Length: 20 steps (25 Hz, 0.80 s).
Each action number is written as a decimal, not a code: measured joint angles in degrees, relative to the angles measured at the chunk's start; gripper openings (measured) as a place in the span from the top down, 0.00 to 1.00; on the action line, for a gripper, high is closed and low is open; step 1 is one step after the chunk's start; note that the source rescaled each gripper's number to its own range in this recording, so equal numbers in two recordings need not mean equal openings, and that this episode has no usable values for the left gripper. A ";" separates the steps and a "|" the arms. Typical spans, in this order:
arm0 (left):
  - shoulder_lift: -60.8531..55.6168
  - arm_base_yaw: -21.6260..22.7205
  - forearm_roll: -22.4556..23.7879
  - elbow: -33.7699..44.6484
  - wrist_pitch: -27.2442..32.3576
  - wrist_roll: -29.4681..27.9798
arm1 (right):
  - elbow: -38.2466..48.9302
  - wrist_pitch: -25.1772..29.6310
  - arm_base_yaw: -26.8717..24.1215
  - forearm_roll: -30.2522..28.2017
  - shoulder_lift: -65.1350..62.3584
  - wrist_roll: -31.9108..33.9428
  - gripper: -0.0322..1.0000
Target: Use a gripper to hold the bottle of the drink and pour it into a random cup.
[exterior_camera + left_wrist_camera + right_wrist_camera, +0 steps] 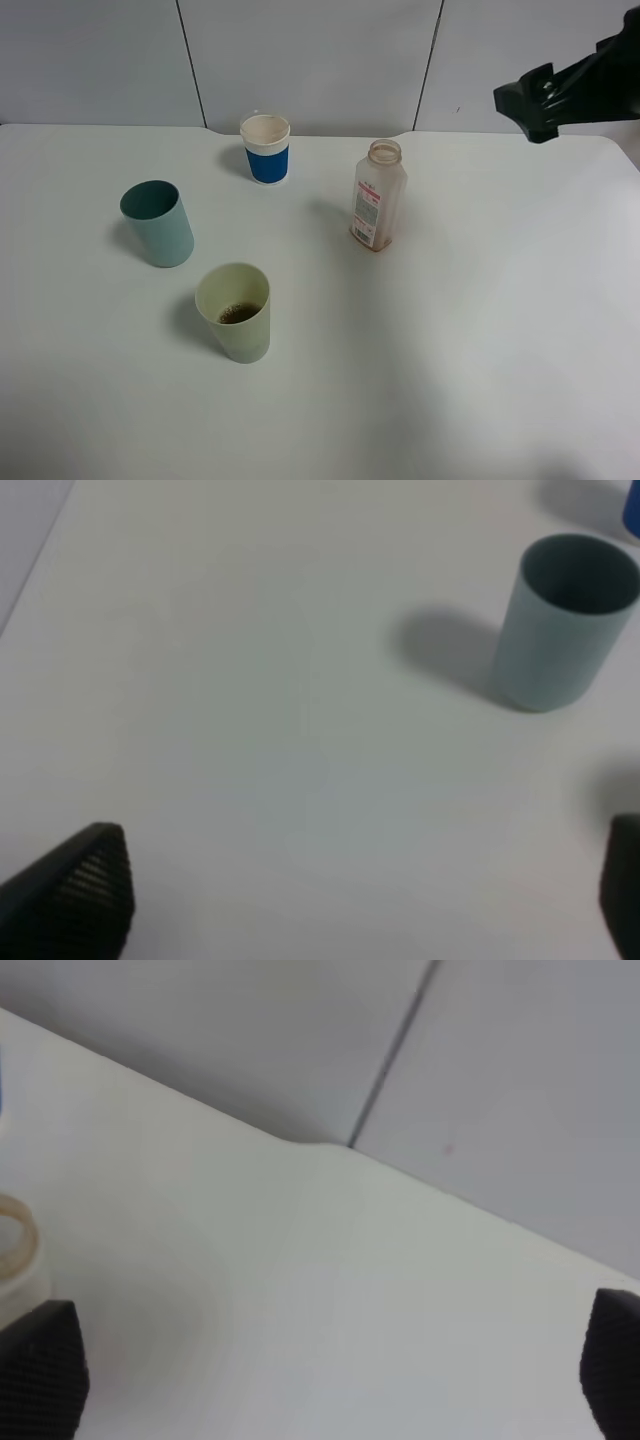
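The bottle (379, 195) stands upright and uncapped on the white table (480, 330), right of the middle, with only a little brown drink low inside. Its neck rim shows at the edge of the right wrist view (15, 1250). The pale yellow-green cup (234, 312) stands at the front left with brown drink in its bottom. My right gripper (532, 100) hangs in the air at the back right, apart from the bottle. In the right wrist view it (325, 1380) is open and empty. My left gripper (355, 900) is open and empty over bare table, and is out of the exterior view.
A teal cup (158, 223) stands at the left and also shows in the left wrist view (560, 620). A white cup with a blue band (266, 148) stands at the back. A grey panelled wall (320, 60) runs behind the table's far edge.
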 joint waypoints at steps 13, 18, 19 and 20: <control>0.00 0.00 0.00 0.00 0.00 0.00 | 0.00 7.46 -6.16 0.22 -12.79 0.79 0.00; 0.00 0.00 0.00 0.00 0.00 0.00 | 0.00 13.75 -7.71 0.36 -18.60 0.85 0.00; 0.00 0.00 0.00 0.00 0.00 0.00 | 0.00 14.79 -7.71 0.89 -19.91 0.85 0.00; 0.00 0.00 0.00 0.00 0.00 0.00 | 0.15 15.41 -7.71 1.14 -21.09 0.85 0.00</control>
